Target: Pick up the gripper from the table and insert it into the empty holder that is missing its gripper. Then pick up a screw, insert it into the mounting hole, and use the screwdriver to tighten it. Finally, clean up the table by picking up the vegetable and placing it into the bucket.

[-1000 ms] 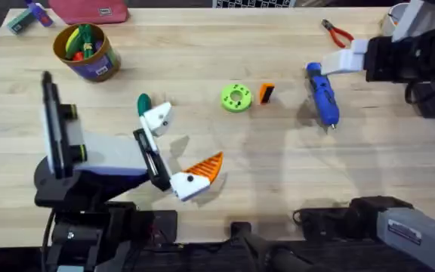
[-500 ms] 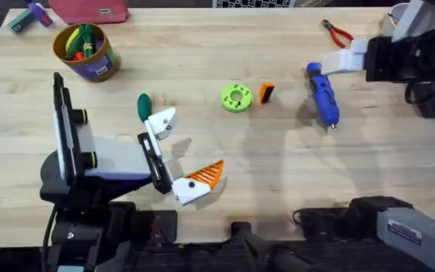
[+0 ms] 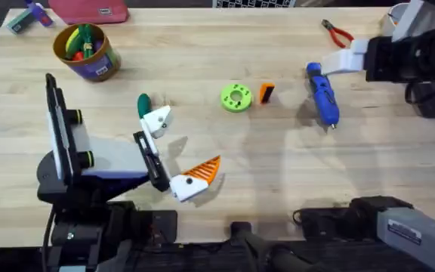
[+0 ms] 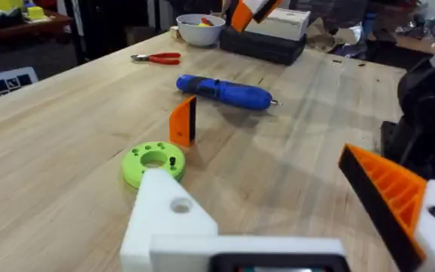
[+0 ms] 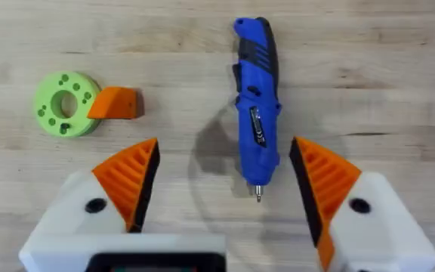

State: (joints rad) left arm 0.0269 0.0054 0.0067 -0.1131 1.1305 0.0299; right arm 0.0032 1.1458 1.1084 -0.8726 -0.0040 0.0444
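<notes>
The loose orange gripper [image 3: 266, 92] [image 4: 183, 121] [image 5: 115, 103] stands on the table beside a lime-green ring [image 3: 236, 97]. My left gripper [image 3: 185, 145] is open to the left of the ring. One of its fingers is the bare white holder [image 3: 157, 119] [image 4: 168, 215]; the other carries an orange tip [image 3: 202, 172]. The dark green vegetable [image 3: 143, 104] lies just behind the holder. The blue screwdriver [image 3: 323, 92] [image 5: 257, 98] lies under my right gripper [image 5: 223, 181], which hangs open above it. The yellow-brown bucket [image 3: 87, 51] sits at the far left.
Red-handled pliers [image 3: 337, 32] lie at the far right. A white bowl [image 4: 198, 26] and a dark box stand beyond them. A red pouch [image 3: 89, 10] lies at the far left edge. Bare wood stretches across the table's middle and front right.
The left arm swayed slightly; its gripper dipped toward the front edge, then came back to about where it was. The right arm and the objects have not moved.
</notes>
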